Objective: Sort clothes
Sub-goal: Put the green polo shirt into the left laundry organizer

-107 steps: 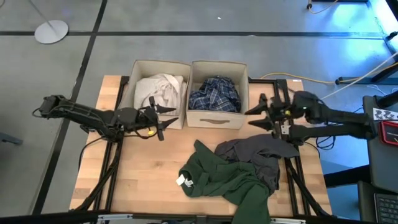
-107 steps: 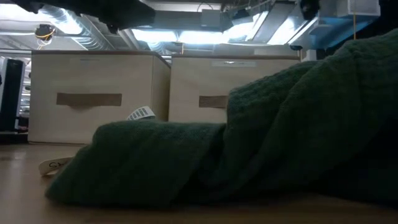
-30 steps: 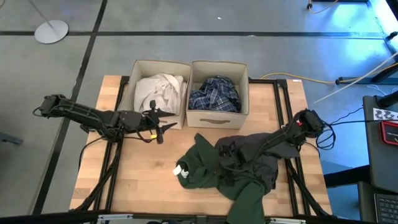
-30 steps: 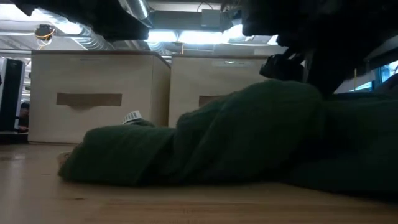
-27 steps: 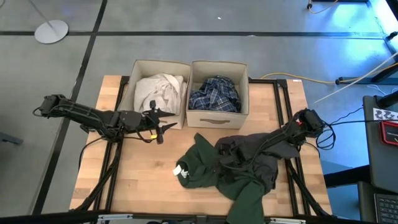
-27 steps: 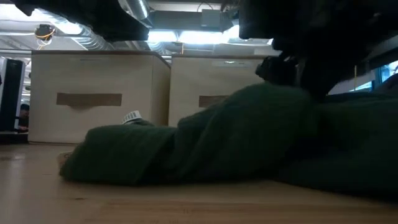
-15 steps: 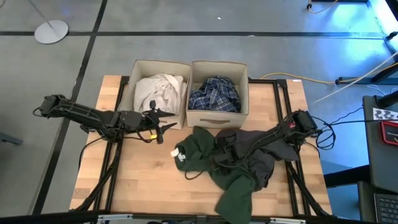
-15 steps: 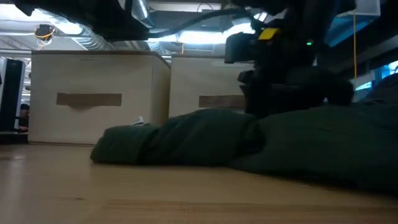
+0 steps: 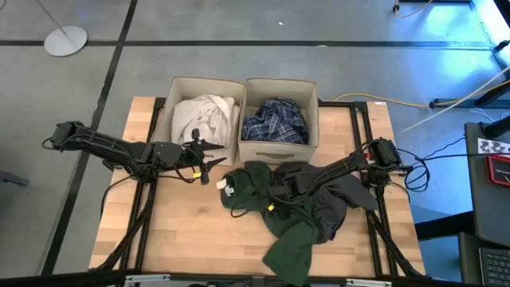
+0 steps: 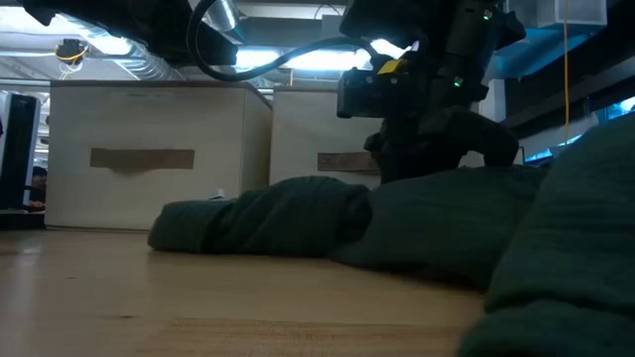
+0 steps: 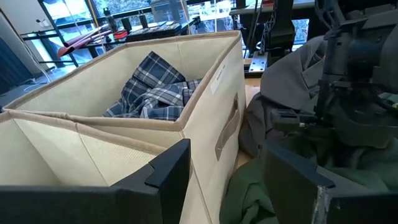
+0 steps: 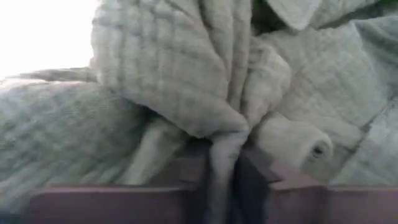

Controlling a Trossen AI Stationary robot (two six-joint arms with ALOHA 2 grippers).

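Right hand point(image 9: 275, 195) sits low over the pile of clothes at the middle of the table point(image 9: 159, 231), its fingers pinched shut on a fold of the dark green garment point(image 9: 291, 239). The right wrist view shows that fold squeezed tight between the two fingers.

The green garment sprawls from just in front of the two beige boxes toward the near edge of the table, its white label point(image 9: 225, 188) lying at the end nearest the left arm. The dark grey garment point(image 9: 339, 203) lies bunched against it, on the right arm's side, and the two overlap where the hand grips. The white garment point(image 9: 201, 115) fills the left box point(image 9: 171, 100), and the blue-and-white plaid garment point(image 9: 275, 119) fills the right box point(image 9: 315, 104).

Left hand point(image 9: 209, 153) waits beside the front of the left box, its fingers spread apart and holding nothing.

The main risk appears to be the overlap of the two garments: lifting the green one may drag the grey one along, so both could land in one box. The pinch takes only a thin fold, so the heavy cloth could slip free partway. A long trailing end might also catch on the front wall of a box and tug it across the table.
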